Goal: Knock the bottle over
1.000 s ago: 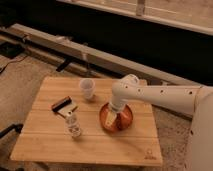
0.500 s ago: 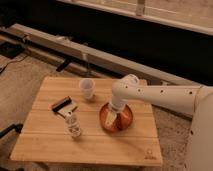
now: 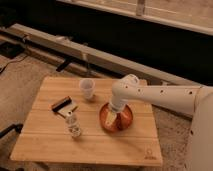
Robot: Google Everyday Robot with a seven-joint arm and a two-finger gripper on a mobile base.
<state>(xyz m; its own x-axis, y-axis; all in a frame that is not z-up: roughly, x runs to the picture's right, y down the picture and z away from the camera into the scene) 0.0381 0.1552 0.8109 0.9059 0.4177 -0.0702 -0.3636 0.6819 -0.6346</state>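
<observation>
The bottle [image 3: 74,125] stands upright on the left half of the wooden table [image 3: 90,142]. It is small and clear, with a pale cap and a light label with dark markings. My gripper [image 3: 111,120] hangs from the white arm [image 3: 160,95] and sits over a reddish-brown bowl [image 3: 125,119] near the table's middle. The gripper is to the right of the bottle, about a bowl's width away, and is not touching it.
A white cup [image 3: 87,88] stands at the back middle of the table. A small flat dark and pale object [image 3: 63,106] lies just behind the bottle. A long rail [image 3: 75,47] runs behind the table. The table's front and right edges are close.
</observation>
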